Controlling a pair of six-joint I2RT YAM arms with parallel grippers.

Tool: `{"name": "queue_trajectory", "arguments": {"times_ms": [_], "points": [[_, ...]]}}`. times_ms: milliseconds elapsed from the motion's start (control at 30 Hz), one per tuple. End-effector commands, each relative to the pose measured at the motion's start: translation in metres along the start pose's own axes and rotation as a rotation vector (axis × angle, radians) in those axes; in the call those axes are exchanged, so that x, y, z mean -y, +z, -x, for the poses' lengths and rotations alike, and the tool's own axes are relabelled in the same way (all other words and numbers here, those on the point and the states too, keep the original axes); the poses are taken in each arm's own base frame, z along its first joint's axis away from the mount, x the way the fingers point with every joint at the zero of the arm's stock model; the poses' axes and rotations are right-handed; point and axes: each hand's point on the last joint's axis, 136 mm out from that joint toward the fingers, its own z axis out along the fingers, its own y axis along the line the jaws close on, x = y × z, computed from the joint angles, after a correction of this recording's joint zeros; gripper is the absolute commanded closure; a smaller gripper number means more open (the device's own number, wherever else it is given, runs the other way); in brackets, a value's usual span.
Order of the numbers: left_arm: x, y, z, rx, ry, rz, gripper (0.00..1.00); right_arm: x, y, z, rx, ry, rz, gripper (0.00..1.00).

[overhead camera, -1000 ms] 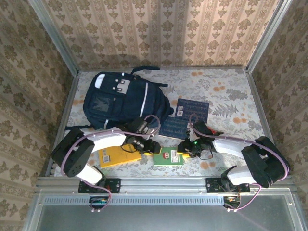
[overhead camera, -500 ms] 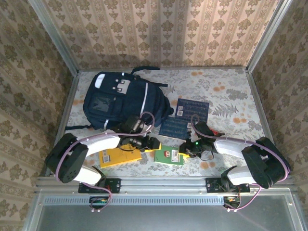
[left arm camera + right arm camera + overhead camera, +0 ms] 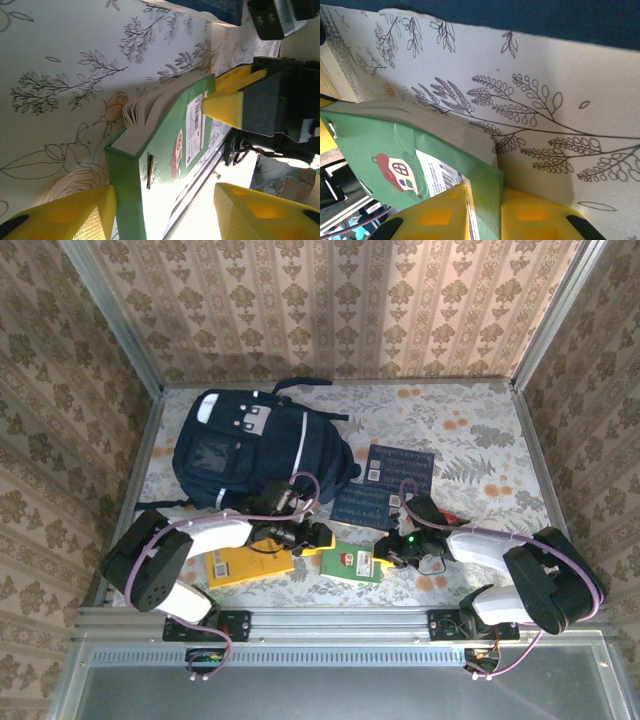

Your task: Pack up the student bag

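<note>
Pinching the right end of the green softcover book (image 3: pixel 352 563), the right gripper (image 3: pixel 384 551) faces the left gripper (image 3: pixel 322 540), whose jaws stand spread about its left end. The dark navy striped fabric backpack (image 3: pixel 258 448) lies far-left, nearer the left arm.

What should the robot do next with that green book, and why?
Probably close the left gripper on the green book: its jaws stand open around one end of the book, while the right gripper pinches the other corner. Then both could lift it toward the student bag.
</note>
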Motion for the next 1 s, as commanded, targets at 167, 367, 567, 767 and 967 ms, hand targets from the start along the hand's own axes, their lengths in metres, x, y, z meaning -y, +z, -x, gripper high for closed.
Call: {"name": "queue_trajectory", "arguments": {"times_ms": [167,367,567,767,967], "points": [[0.034,0.019,-0.003,-0.095,0.097,-0.135,0.58,0.008,0.007,0.001,0.015,0.024,-0.014,0.84],[0.040,0.018,-0.004,-0.098,0.123,-0.141,0.72,0.011,0.005,0.003,0.024,0.030,-0.016,0.84],[0.037,0.010,-0.002,-0.076,0.128,-0.124,0.90,0.015,0.003,0.004,0.035,0.036,-0.028,0.84],[0.060,-0.026,0.012,0.015,0.201,-0.164,1.00,-0.005,-0.027,0.013,0.107,-0.045,-0.004,0.40],[0.106,-0.075,0.019,0.118,0.324,-0.270,1.00,-0.067,-0.064,0.017,0.166,-0.210,0.272,0.07]]}}
